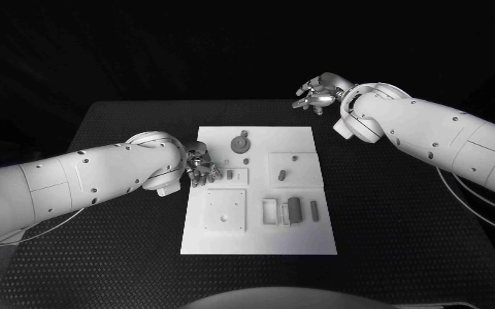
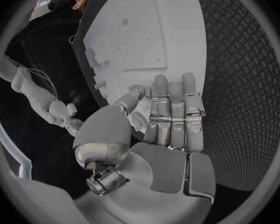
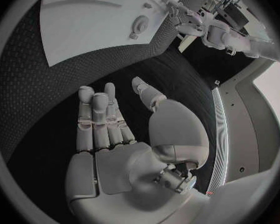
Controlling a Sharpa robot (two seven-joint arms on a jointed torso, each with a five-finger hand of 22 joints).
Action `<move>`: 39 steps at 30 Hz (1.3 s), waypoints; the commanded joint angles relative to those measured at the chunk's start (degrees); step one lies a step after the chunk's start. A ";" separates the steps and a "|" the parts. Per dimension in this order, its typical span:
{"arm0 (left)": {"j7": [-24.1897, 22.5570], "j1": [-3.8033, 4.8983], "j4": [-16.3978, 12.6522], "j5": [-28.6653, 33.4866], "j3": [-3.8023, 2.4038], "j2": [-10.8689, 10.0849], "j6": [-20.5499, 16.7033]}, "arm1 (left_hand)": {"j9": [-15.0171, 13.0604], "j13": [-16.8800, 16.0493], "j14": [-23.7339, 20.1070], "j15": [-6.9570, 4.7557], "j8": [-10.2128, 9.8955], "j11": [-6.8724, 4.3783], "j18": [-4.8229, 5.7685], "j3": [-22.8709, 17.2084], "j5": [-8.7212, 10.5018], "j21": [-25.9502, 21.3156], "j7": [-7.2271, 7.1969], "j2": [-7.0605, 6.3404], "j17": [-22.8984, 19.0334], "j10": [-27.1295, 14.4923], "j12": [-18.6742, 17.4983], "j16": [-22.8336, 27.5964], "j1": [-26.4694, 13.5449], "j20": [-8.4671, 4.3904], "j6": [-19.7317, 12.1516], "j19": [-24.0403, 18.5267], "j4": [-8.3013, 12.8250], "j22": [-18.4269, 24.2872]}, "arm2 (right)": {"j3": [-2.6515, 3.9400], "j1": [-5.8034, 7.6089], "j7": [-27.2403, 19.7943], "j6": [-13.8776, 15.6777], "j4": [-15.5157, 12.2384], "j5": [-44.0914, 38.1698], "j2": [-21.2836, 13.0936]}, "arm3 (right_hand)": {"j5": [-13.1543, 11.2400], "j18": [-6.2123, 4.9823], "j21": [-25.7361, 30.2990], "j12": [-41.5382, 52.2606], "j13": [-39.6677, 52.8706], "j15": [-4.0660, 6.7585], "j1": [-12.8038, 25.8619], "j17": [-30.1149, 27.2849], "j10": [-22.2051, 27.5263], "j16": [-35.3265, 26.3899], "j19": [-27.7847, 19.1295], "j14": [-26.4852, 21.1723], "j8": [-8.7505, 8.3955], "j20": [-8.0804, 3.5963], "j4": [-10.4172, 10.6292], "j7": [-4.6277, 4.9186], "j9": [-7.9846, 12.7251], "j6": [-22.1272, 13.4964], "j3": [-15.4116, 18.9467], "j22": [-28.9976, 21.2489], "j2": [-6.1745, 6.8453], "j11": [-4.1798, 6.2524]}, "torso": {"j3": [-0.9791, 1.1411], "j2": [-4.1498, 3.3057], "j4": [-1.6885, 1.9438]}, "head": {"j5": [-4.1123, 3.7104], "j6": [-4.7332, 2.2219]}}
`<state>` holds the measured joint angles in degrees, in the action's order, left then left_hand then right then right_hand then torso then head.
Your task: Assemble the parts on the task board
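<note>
The silver left hand (image 1: 200, 165), fingers extended and empty, hovers at the left edge of the white rectangular task board (image 1: 258, 241); the silver right hand (image 1: 317, 95), likewise empty with fingers straight, hangs upper right over the black table (image 1: 124, 119).

A flat white rectangular task board (image 1: 258, 237) lies in the middle of the black textured desk (image 1: 392, 216), its long side running away from the robot. Near its far edge sits a round grey gear-like part (image 1: 240, 142) with a small dark peg just beside it. To the right, a raised square plate (image 1: 292, 168) carries a short dark pin lying flat. At the near left is another raised square plate (image 1: 225, 210) with small holes. Beside that, two dark grey oblong parts (image 1: 295, 209) lie next to a small open white frame (image 1: 269, 211).
</note>
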<state>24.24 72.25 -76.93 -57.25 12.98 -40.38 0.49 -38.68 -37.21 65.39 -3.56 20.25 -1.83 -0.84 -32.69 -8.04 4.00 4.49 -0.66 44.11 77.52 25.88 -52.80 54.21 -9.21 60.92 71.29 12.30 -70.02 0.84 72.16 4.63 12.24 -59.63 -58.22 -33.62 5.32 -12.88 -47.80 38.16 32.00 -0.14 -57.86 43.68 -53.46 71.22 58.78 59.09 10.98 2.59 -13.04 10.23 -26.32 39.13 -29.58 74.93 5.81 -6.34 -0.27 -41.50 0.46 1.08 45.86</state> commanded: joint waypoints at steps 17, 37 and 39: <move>-0.09 0.10 -0.47 -0.17 -2.14 -0.36 -0.64 | -0.26 -0.09 0.09 -0.26 0.22 -0.21 0.72 -0.54 -0.73 -0.01 -0.49 1.47 -0.01 0.04 0.27 -0.04 2.26 -0.15 0.00 0.20 0.25 -0.10 | 0.02 -0.02 0.01 -1.05 0.16 -0.58 0.05 | 0.11 -2.12 0.37 0.19 -0.14 0.11 0.34 -0.11 0.62 0.39 -0.12 -0.09 0.11 -0.38 0.31 2.60 0.13 -0.24 0.07 1.01 -0.19 -0.02 | 0.00 0.02 0.03 | 0.03 -0.12; 0.05 0.12 -0.02 0.77 -2.21 -0.49 2.38 | -0.54 -0.11 0.08 -0.26 0.33 -0.24 0.73 -0.72 -1.00 -0.03 -0.53 1.80 0.00 0.01 0.33 -0.06 2.48 -0.17 0.03 0.19 0.34 -0.17 | 0.02 -0.03 0.07 -1.27 0.30 -0.58 0.09 | 0.13 -2.12 0.39 0.20 -0.18 0.09 0.35 -0.13 0.67 0.40 -0.14 -0.13 0.11 -0.37 0.34 2.62 0.16 -0.28 0.06 1.00 -0.20 -0.03 | 0.03 -0.01 -0.04 | 0.06 -0.16; 0.13 0.12 0.21 1.81 -2.21 -0.52 3.66 | -0.58 -0.11 0.06 -0.25 0.33 -0.24 0.74 -0.75 -1.01 -0.04 -0.53 1.93 -0.01 -0.01 0.33 -0.06 2.52 -0.16 0.00 0.17 0.37 -0.18 | 0.02 -0.03 0.10 -1.38 0.31 -0.58 0.07 | 0.13 -2.12 0.39 0.20 -0.18 0.09 0.34 -0.14 0.68 0.40 -0.14 -0.14 0.12 -0.37 0.34 2.62 0.16 -0.28 0.05 1.00 -0.21 -0.03 | 0.04 0.01 -0.05 | 0.04 -0.17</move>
<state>24.52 72.32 -76.75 -57.01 10.80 -40.91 1.56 -39.17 -37.24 65.39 -3.55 20.20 -1.61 -0.84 -32.96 -8.81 4.00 4.18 0.26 44.11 77.49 25.89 -52.80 55.55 -9.18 60.99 71.26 12.38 -70.12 0.84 72.15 4.82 11.76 -59.34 -58.33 -33.56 5.32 -12.89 -47.80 38.16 31.90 -0.23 -57.86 43.62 -53.05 71.22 58.66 59.01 10.97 2.71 -13.04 10.16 -26.22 38.81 -29.58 74.91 5.81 -6.33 -0.24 -41.51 0.41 1.12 45.74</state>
